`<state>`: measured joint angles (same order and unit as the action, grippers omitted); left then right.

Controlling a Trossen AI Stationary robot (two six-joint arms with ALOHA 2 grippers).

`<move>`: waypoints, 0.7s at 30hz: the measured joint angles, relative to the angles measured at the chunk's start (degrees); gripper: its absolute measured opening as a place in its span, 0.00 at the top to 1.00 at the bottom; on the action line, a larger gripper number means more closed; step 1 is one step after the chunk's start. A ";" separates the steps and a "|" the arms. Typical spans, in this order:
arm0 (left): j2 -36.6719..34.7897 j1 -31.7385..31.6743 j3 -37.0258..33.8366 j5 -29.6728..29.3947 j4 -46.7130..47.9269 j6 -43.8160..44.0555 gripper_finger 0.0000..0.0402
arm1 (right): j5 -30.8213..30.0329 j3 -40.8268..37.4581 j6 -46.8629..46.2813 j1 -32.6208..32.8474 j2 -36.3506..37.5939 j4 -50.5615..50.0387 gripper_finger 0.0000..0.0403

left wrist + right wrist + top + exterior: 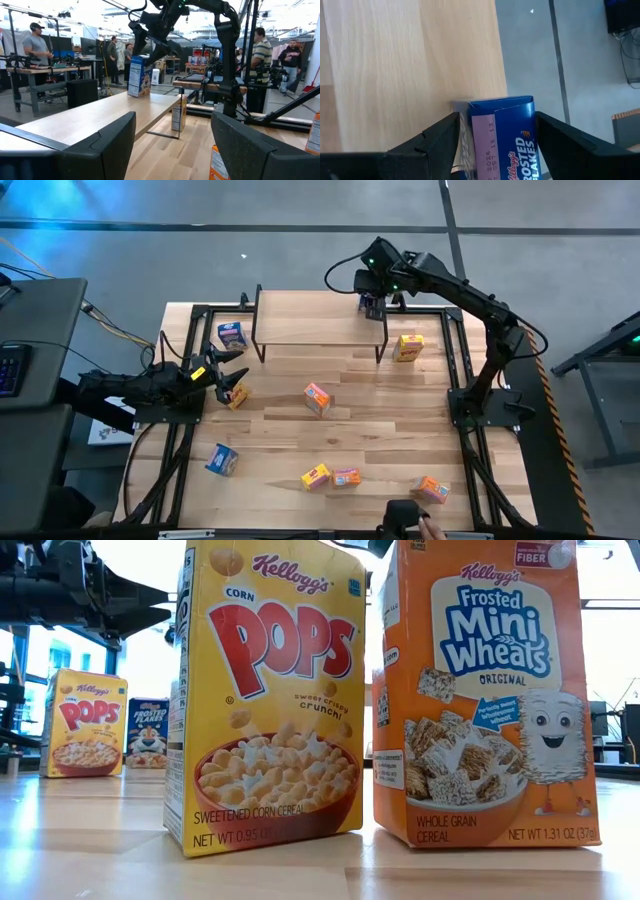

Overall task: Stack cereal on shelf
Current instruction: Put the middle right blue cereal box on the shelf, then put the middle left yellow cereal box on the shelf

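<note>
Cereal boxes: one blue box (pixel 502 137) stands on the shelf (pixel 310 320) between the right gripper's (pixel 373 302) released fingers, eight sit on the tabletop (pixel 380 420), left gripper (pixel 232 376) open.

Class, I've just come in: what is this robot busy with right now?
It is stacking cereal on the shelf. The right end effector is at the shelf's far right corner, fingers apart either side of a blue box standing there. The left end effector waits open over the table's left side. Other boxes lie scattered on the table.
</note>
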<state>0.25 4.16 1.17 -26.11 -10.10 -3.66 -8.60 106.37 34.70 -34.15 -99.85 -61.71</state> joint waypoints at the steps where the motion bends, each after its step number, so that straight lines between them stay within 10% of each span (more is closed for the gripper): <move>1: 0.02 0.00 0.00 0.00 0.01 0.00 0.38 | -0.02 0.40 0.22 0.00 0.00 0.03 0.39; 21: 0.01 -0.02 0.00 -0.02 -0.01 0.00 0.38 | -0.80 10.90 -2.92 0.80 0.04 -7.09 0.39</move>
<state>0.26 4.14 1.17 -26.13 -10.11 -3.66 -9.40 117.27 31.77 -33.36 -99.81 -68.80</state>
